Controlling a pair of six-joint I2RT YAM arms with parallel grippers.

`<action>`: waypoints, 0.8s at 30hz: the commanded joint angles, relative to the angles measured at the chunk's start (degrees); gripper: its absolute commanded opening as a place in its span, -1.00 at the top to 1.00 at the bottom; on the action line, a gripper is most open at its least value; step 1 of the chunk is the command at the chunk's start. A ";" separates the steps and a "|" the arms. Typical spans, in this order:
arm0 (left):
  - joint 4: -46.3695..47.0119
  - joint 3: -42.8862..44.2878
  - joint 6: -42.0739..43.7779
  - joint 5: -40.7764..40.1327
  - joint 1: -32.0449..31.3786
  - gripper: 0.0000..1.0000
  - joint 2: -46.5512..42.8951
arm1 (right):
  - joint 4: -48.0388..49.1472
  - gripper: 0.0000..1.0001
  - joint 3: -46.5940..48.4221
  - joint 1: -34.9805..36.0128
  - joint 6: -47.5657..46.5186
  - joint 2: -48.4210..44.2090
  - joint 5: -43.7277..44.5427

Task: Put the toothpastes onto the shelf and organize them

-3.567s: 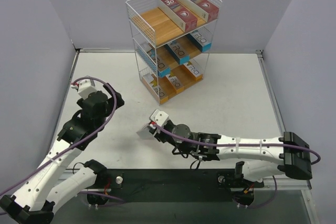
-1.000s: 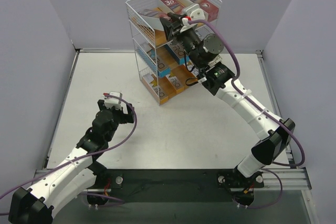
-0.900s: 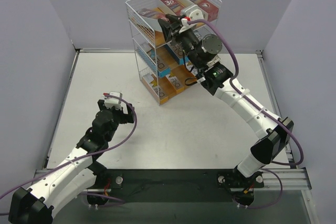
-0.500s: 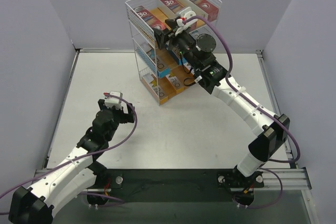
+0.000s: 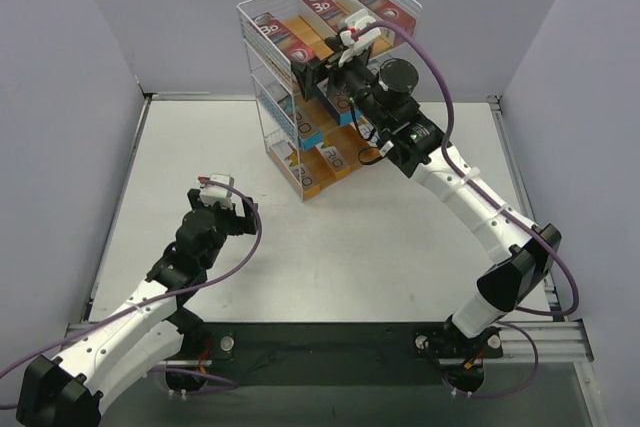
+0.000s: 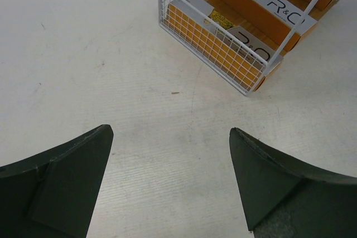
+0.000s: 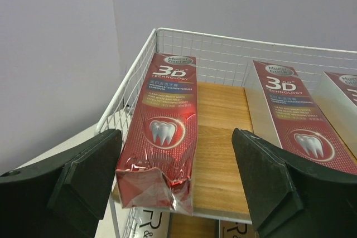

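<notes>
The right gripper [image 7: 174, 135] is hovering at the front of the shelf's [image 7: 223, 40] top tier, fingers spread and gripping nothing; a red "3D" toothpaste carton [image 7: 164, 132] is lying on the wooden board [image 7: 217, 137] along the left wire wall, its crumpled near end between the fingers; two more red cartons [image 7: 295, 121] are lying to its right; the left gripper [image 6: 170, 131] is hanging over the white table [image 6: 83, 54], fingers wide apart, near the bottom tier's orange R&C cartons [image 6: 223, 43].

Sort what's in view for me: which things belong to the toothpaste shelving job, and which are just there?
Job: shelf; red 3D cartons, top tier; teal cartons, middle tier; orange cartons, bottom tier; right gripper, open at the top tier.
Just there: table; grey walls; left gripper, open over the table.
</notes>
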 commanded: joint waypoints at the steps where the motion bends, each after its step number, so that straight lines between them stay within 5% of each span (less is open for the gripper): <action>1: 3.01 0.00 -0.28 1.04 0.38 -0.95 -0.45 | -1.29 -0.68 3.73 1.23 1.93 -6.72 -7.78; 6: 3.19 -0.09 -0.54 1.48 0.38 -0.95 -0.62 | -2.71 -0.61 0.31 0.97 3.34 -10.59 -8.84; 12: 3.45 -0.09 -0.89 2.35 0.38 -0.95 -0.45 | -6.39 -0.08 -4.35 -0.52 3.95 -13.85 -8.40; 18: 3.54 -0.09 -1.07 2.88 0.38 -0.95 -0.36 | -8.94 0.20 -5.06 -2.81 5.62 -12.27 -10.33; 24: 3.54 -0.18 -1.07 2.71 0.38 -0.95 -0.89 | -9.91 0.28 -1.99 -4.04 5.63 -7.62 -11.65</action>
